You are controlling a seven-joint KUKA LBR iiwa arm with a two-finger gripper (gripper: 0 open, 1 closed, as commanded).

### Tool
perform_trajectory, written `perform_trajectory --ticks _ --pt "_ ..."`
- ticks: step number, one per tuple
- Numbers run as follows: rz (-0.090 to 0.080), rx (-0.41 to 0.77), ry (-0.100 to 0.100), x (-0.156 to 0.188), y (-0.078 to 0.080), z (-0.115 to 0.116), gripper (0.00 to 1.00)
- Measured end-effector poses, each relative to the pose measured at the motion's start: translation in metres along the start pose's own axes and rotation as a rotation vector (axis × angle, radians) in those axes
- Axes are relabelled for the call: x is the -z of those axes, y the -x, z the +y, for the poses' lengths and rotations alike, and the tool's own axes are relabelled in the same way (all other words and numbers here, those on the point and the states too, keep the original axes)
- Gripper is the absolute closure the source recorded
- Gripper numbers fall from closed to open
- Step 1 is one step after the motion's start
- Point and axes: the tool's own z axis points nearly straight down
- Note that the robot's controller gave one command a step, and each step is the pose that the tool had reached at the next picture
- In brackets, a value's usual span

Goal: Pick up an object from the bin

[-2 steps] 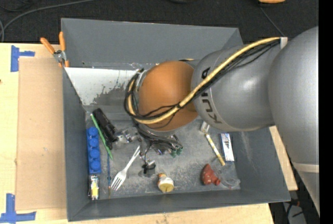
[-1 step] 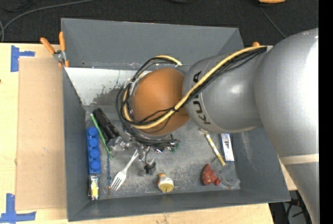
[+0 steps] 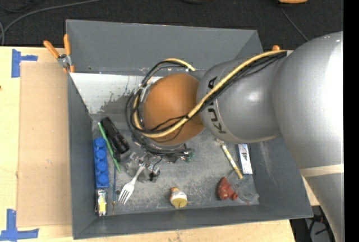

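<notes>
**Bin (image 3: 185,224), grey metal, contents at left and front.**

- Claw (image 3: 147,167): low over the floor at left of centre, beneath the arm's orange cover. Whether it stands wide or narrow cannot be told; nothing is seen held in it.
- White plastic fork (image 3: 129,187): nearest item. Tines point to the front-left, and the handle runs up and right to end just beside or under the claw. Long axis is diagonal.
- Blue block strip (image 3: 101,163): along the left wall, near the tines.
- Black tool (image 3: 116,138): just left of the claw.
- Small yellow cap (image 3: 179,197) and red lump (image 3: 226,188): at the front, well apart from the fork.

Judgement: the handle end is the likely grip. Open floor lies to the fork's right; the left side is crowded.
</notes>
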Motion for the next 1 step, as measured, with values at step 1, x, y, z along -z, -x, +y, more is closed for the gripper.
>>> perform_trajectory --ticks 1 --pt "0.000 -0.001 0.000 0.0000 -0.0001 -0.0001 1.00"
